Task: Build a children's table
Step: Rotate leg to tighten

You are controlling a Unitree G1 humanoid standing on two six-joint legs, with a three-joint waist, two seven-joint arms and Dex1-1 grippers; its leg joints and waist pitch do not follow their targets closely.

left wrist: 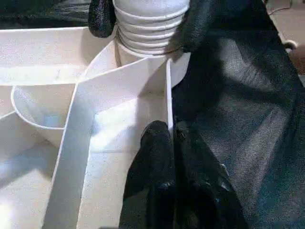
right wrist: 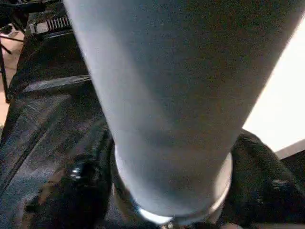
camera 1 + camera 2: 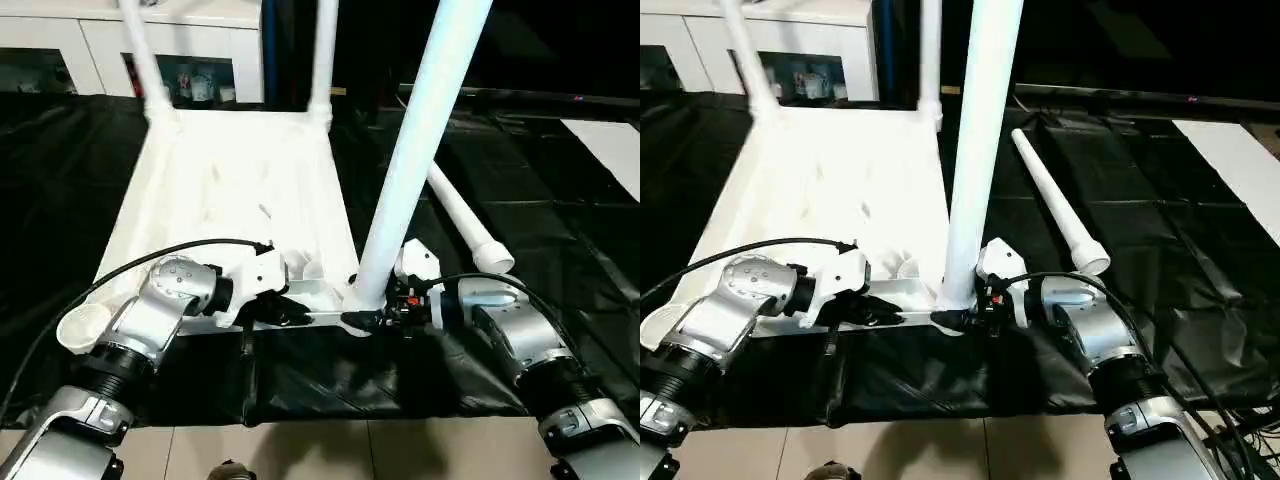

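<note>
The children's table tabletop [image 3: 230, 190] lies upside down on black cloth, with two legs [image 3: 145, 60] [image 3: 322, 60] standing in its far corner sockets. A third leg [image 3: 410, 150] stands slightly tilted in the near right corner socket. My right gripper [image 3: 365, 318] is at its base, with a black finger [image 1: 101, 19] pressed on either side of the ribbed end [image 1: 150, 28]. My left gripper [image 1: 164, 138] is shut on the thin near wall of the tabletop, just left of that corner. The fourth leg [image 3: 465, 225] lies loose on the cloth to the right.
The near left corner socket [image 3: 82, 325] holds nothing. A white cabinet [image 3: 180, 40] with glass doors stands behind the tabletop. A white sheet [image 3: 610, 140] lies at the far right. The cloth ends at pale floor tiles [image 3: 400, 450] near me.
</note>
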